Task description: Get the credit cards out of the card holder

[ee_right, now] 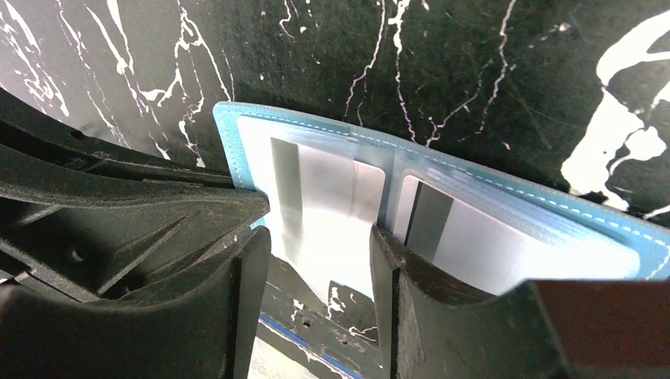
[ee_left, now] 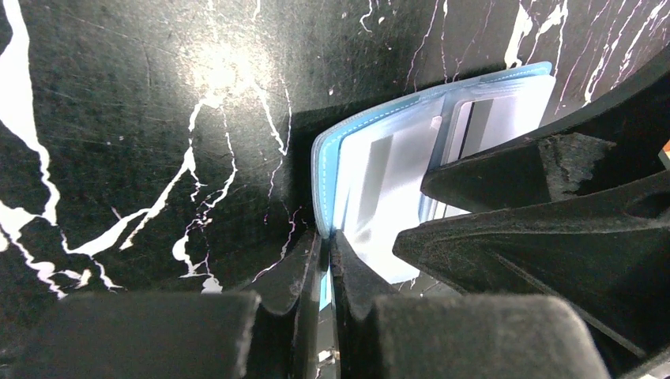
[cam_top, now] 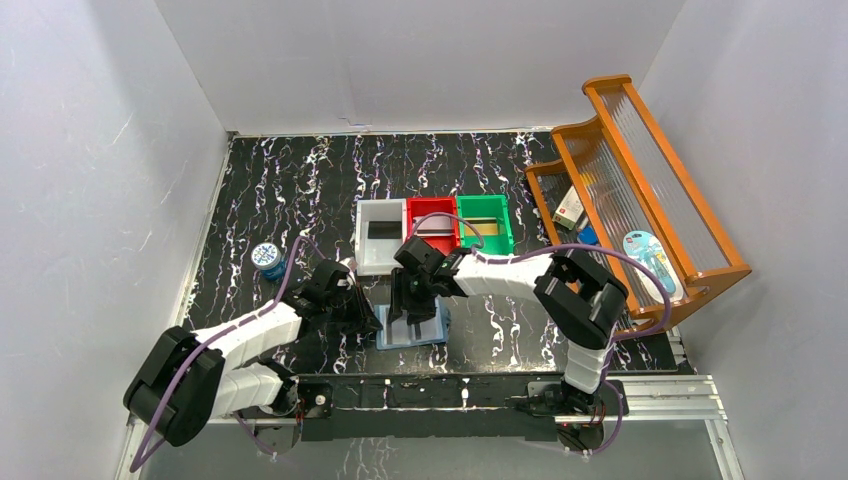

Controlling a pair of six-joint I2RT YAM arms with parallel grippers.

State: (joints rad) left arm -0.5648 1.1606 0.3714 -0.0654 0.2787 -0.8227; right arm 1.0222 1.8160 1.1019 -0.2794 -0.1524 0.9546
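On the table [cam_top: 290, 190], left claw [ee_left: 326, 246] clamps tight on the card holder [ee_left: 371, 174] edge; right claw [ee_right: 318, 241] gapes half-open over it.

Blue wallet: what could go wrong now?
The left gripper pinches only the thin edge of the open blue bifold card holder, so a tug might slip it loose. The right gripper, open, straddles a clear pocket; closing might grab the sleeve, not the pale grey card inside.

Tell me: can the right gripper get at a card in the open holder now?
Probably yes. The card holder lies open, its edge pinched by the left gripper, and the right gripper, jaws open, straddles a pale card in a clear pocket; nothing blocks it.
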